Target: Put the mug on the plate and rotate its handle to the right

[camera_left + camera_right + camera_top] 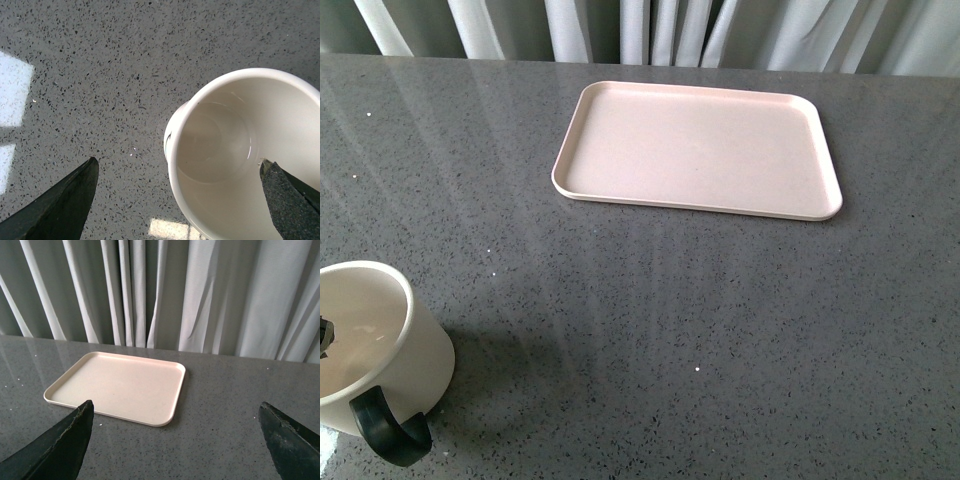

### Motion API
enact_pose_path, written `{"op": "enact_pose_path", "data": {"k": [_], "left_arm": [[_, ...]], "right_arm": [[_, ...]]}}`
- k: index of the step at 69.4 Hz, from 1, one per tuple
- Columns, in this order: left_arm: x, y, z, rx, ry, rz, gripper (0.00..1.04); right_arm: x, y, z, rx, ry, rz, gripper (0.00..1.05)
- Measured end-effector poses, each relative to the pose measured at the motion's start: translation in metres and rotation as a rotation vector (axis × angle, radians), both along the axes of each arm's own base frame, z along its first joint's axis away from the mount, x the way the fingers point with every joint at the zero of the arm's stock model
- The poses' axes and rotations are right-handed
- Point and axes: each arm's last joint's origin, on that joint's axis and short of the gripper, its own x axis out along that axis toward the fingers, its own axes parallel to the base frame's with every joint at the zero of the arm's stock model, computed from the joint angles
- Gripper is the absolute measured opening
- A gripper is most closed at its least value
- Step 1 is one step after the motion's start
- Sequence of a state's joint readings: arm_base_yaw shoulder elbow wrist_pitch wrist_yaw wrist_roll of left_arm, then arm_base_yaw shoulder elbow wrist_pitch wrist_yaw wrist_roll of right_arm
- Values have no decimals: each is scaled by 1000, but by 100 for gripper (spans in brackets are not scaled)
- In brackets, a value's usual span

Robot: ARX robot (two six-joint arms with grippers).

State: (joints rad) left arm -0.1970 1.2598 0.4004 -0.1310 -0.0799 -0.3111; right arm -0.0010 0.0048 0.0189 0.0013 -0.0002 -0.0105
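Mug [380,330] stood nearest, upright on the grey table [670,330] at its near left, well apart from the plate. Its black handle [392,430] pointed toward the robot and a little to the right. The left gripper [177,161] hung over it with jaws spread wide. One finger [287,200] sat over the mug's open mouth and the other [65,205] out over the table, so the rim lay between them. I could not tell whether either touched the wall. The right gripper [175,404] hung above the table facing the plate, its jaws spread just as wide. Farther back and to the right, the plate [700,150] lay flat near the table's far edge. Pale curtains [200,295] hung behind it.
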Motion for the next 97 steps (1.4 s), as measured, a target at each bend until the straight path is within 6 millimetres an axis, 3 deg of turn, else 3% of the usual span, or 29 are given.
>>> {"op": "enact_pose_path", "data": {"k": [21,62,82,97], "left_arm": [[10,-1,-12,1,38,58,95],[10,-18,-11,-18,81,51,3],[7,-24,14,2,71,34,2],[19,-53,57,-53,-11,-1,2]], "right_arm": [[0,0,0,0,0,0,96],[0,0,0,0,0,0,96],[0,0,0,0,0,0,96],[0,0,0,0,0,0,96]]}}
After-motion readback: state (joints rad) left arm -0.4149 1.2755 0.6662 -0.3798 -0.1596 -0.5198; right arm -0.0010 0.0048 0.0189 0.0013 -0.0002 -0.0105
